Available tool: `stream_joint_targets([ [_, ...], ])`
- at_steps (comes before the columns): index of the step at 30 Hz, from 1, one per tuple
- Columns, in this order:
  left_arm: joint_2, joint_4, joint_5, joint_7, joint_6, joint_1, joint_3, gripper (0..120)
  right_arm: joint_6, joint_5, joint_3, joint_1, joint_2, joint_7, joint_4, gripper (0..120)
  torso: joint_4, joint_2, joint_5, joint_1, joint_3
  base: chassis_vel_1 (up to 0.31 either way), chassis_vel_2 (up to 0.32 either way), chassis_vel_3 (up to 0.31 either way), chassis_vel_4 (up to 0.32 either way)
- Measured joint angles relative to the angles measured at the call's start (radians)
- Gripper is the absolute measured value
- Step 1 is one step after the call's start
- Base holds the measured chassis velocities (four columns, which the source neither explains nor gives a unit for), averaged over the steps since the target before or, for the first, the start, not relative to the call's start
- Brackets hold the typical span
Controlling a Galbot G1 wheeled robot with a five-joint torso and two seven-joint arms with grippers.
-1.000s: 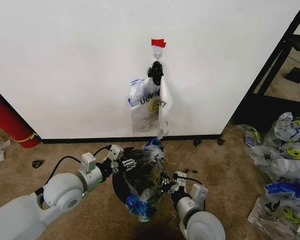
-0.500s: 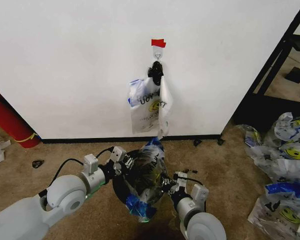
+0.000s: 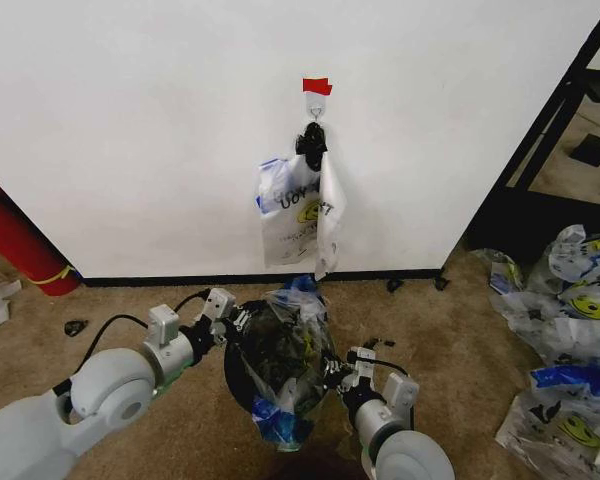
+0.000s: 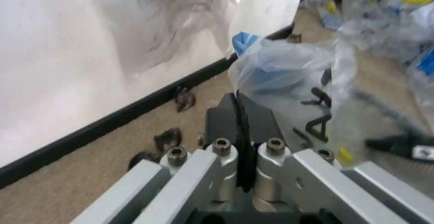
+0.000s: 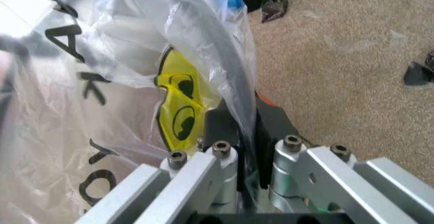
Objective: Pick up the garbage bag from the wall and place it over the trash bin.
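Since a second ago the garbage bag (image 3: 285,365) has spread wider over the trash bin (image 3: 242,375) at lower centre of the head view, so the draping looks nearly done. The left pincer (image 3: 235,322) has drawn slightly toward the left; its jaws are pressed together on the bag's edge. The right pincer (image 3: 336,377), low and right of centre, is clamped on bag film too. Another bag (image 3: 298,210) hangs on the wall (image 3: 130,130).
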Motion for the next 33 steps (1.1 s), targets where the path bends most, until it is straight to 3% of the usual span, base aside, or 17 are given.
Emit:
stream_joint_targets([
  [12,0.115,0.029,-0.074,0.015,0.013,-0.008,-0.03,0,0.083,0.0,0.041,-0.024,-0.06,-0.093,-0.003,1,0.0,0.0,0.0001,0.0,0.0,0.0,0.0,0.0,0.0],
  [22,0.149,0.046,-0.075,0.048,0.012,0.03,-0.042,0,0.117,0.035,0.059,-0.033,-0.071,-0.163,0.009,1,0.0,0.0,0.0001,0.0,0.0,0.0,0.0,0.0,0.0],
  [33,0.169,0.053,-0.089,0.064,-0.007,0.088,-0.07,0,0.15,0.204,0.141,-0.017,-0.061,-0.18,0.003,1,0.0,0.0,0.0003,0.0,0.0,0.0,0.0,0.0,0.0],
])
